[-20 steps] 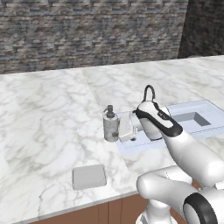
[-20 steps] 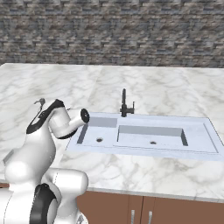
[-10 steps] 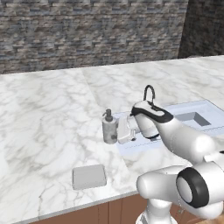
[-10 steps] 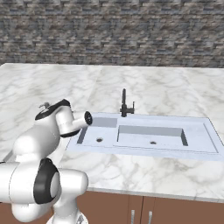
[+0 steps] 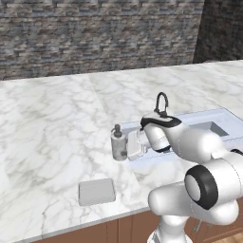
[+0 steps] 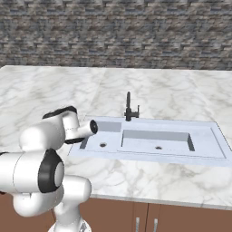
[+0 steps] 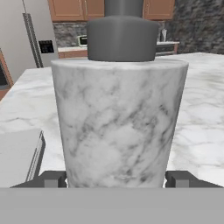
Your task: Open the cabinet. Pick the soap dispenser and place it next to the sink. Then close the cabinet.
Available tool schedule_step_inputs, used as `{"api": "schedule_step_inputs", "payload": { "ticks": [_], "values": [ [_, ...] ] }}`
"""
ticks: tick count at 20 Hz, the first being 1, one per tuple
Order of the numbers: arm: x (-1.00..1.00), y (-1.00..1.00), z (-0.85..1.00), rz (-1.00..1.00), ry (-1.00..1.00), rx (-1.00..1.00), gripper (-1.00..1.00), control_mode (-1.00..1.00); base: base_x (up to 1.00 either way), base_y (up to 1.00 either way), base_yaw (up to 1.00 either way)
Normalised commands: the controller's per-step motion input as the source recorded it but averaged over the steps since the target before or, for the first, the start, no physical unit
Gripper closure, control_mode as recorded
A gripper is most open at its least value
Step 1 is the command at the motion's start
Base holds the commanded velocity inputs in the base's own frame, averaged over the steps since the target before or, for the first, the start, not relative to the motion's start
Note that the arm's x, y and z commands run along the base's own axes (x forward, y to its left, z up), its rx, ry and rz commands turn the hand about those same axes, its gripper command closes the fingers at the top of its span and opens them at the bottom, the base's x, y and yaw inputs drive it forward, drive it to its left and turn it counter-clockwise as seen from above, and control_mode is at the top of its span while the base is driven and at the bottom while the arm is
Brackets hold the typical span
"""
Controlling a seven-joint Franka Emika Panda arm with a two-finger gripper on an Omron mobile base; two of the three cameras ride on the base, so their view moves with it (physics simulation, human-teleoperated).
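The soap dispenser moved with the closed fingers; it is held beside the sink.

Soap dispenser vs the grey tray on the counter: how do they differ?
The soap dispenser stands upright, a marbled cylinder with a dark pump top; the grey tray lies flat, low and rectangular. The dispenser is held beside the sink, between the tips of the closed gripper; the tray lies apart, nearer the counter's front edge. Only the tray rests on the marble counter.
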Motion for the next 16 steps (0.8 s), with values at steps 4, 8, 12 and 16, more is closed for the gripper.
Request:
{"api": "schedule_step_inputs", "payload": {
  "ticks": [4,8,12,16],
  "values": [
    [0.0,0.0,-0.2,0.0,0.0,-0.01,1.0,-1.0,0.0,0.0,0.0],
    [0.0,0.0,-0.14,0.0,0.0,-0.01,1.0,-1.0,0.0,0.0,0.0],
    [0.0,0.0,-0.16,0.0,0.0,0.0,1.0,-1.0,0.0,0.0,0.0],
    [0.04,0.0,-0.14,0.0,0.0,0.0,1.0,-1.0,0.0,0.0,0.0]
  ]
}}
